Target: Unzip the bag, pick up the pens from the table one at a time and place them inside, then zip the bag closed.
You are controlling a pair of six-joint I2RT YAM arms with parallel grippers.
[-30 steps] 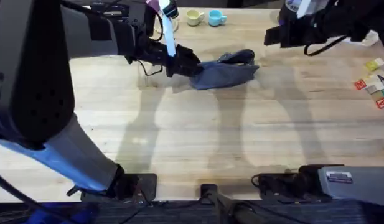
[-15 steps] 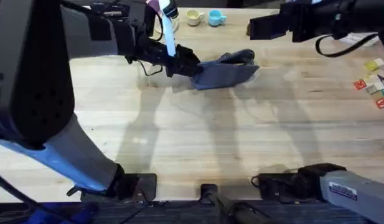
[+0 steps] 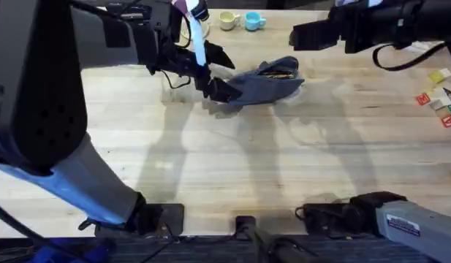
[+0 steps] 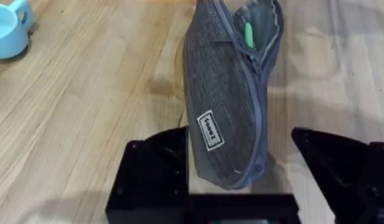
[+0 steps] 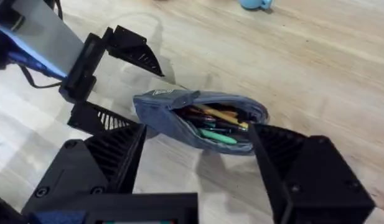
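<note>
Released, left hand (image 3: pixel 216 71) flanks the bag (image 3: pixel 263 80); green pen (image 5: pixel 218 136) inside.

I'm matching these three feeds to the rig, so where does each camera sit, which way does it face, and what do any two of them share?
Overhead: fixed above the arms' bases, looking down and forward over the table; both arms show, with the left end effector open at the bag.
Left wrist: on the left arm, facing along its own open fingers at the bag.
Right wrist: on the right arm, above the bag, looking down past its own open fingers; the left end effector shows too.
Shared: both wrist views show the green pen inside the unzipped bag.
</note>
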